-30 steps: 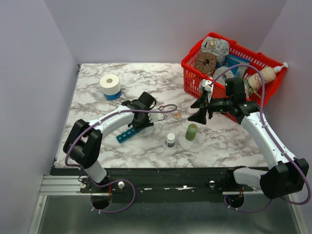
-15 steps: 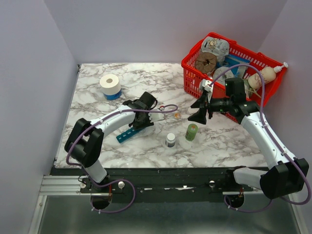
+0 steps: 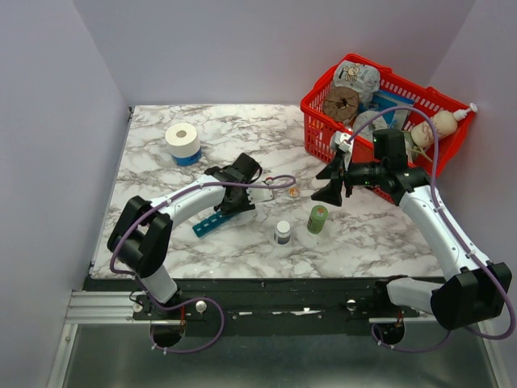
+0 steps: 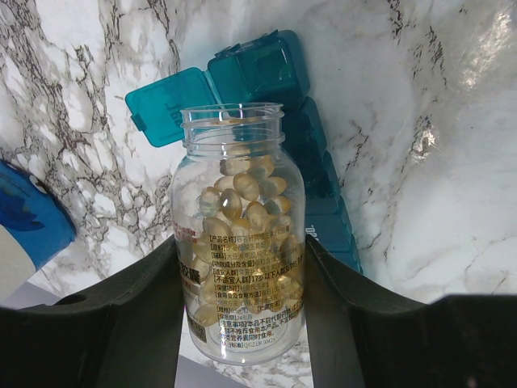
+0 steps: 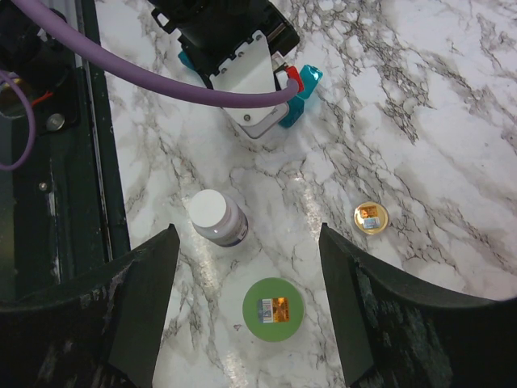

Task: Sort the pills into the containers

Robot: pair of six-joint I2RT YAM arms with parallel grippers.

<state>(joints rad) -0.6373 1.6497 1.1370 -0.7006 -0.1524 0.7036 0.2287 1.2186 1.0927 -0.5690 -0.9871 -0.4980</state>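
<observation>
The left gripper [image 4: 241, 279] is clamped on an uncapped clear bottle [image 4: 241, 162] holding the pills [image 4: 242, 210]. The bottle's mouth points at the blue organiser [image 4: 323, 186], which lies on the surface [image 4: 436, 121] just beyond it. One end compartment [image 4: 262, 69] stands open right past the rim. The strip's long axis runs diagonally back under the bottle. The right gripper [image 5: 246, 242] hovers spread and empty, well apart; the left arm is nearer.

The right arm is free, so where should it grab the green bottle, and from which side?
Take the green bottle by its round cap, coming straight down. It stands upright, and its cap shows face-on between the fingers of the open right gripper. Probably turn the fingers so neither lands on the white-capped bottle standing apart beside it.
</observation>
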